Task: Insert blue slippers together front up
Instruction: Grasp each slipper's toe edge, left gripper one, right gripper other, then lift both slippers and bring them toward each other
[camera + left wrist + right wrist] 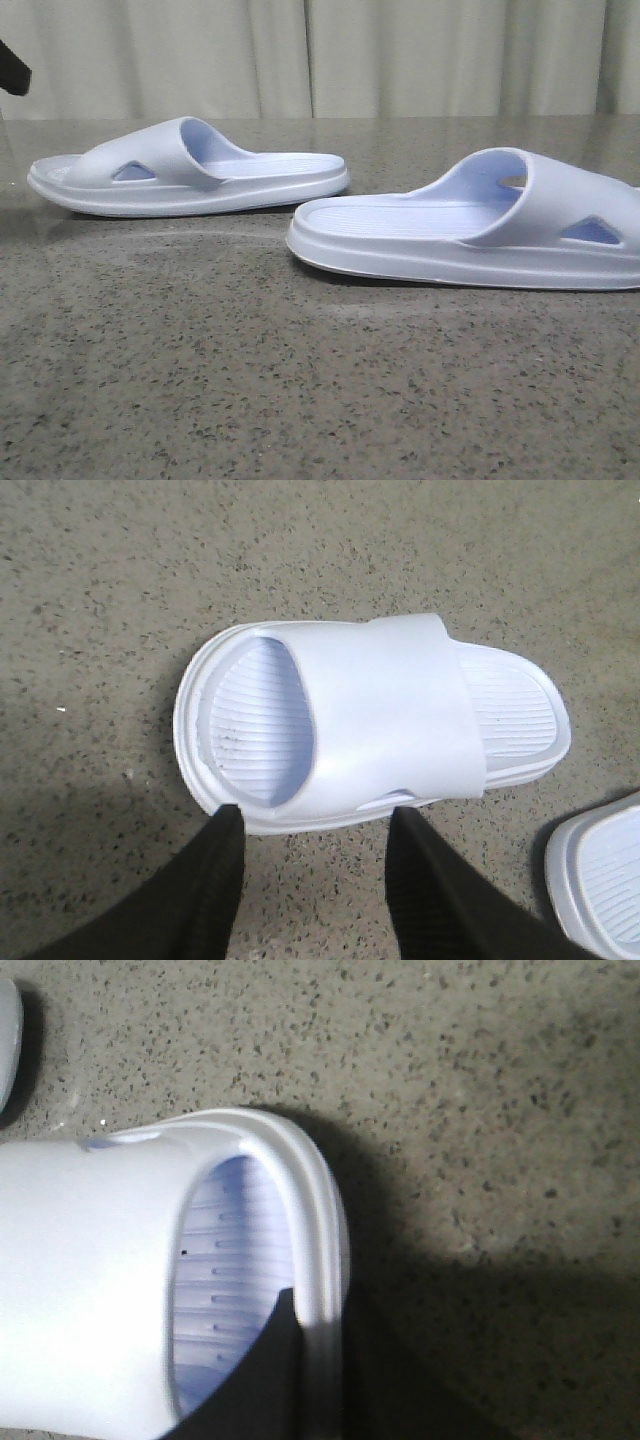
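Nothing is nested yet: the two blue slippers (330, 205) lie flat and apart on the speckled table (300, 390). The left gripper (312, 825) hangs spread wide, empty, one slipper's side edge just ahead of its fingertips. The right gripper (310, 1360) straddles the other slipper's toe rim, one finger inside, though whether it pinches I cannot tell; lifting and joining remain.

Front cam is sitting low, looking forward across the speckled grey stone worktop (300, 400) at both pale lavender-blue foam slide sandals (190, 165). Left wrist cam is looking down on the left one from close range; right wrist cam is hugging the other sandal's (100, 1280) toe.
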Controlling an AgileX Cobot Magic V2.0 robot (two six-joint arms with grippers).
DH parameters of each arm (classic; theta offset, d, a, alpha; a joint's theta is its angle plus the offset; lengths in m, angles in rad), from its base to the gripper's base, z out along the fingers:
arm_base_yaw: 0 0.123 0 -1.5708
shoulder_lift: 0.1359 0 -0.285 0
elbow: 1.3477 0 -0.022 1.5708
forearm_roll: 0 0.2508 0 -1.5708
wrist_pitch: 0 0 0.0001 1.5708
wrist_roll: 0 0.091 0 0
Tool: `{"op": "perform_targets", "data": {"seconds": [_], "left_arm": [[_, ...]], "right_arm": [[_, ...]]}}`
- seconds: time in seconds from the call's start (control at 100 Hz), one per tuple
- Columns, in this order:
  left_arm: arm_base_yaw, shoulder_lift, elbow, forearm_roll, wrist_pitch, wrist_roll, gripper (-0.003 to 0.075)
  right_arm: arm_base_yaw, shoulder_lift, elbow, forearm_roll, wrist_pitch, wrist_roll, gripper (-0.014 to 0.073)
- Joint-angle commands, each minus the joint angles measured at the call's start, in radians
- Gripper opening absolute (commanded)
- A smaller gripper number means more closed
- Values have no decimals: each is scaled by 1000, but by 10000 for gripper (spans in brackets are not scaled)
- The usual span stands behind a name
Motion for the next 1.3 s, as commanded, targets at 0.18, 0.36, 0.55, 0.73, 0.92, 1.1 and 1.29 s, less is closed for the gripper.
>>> {"op": "perform_targets", "data": {"seconds": [0.18, 0.36, 0.55, 0.73, 0.92, 1.1, 1.29], "left_arm": [[55, 124, -80, -106, 23, 50, 291], [89, 175, -80, -186, 69, 141, 291], [89, 222, -80, -249, 98, 205, 291], [89, 271, -80, -292, 117, 237, 291], [89, 316, -80, -350, 148, 284, 288], [87, 331, -80, -373, 175, 316, 254], [87, 331, -80, -403, 208, 346, 17]], "right_arm": [[-6, -15, -26, 34, -7, -33, -104], [-6, -15, -26, 39, -7, -35, -104], [-6, -15, -26, 39, -7, -39, -104], [-6, -15, -26, 39, -7, -41, -104], [-6, -15, -26, 39, -9, -41, -104], [-6, -15, -26, 39, -9, -41, -104], [-6, -15, -26, 41, -9, -41, -104]]}}
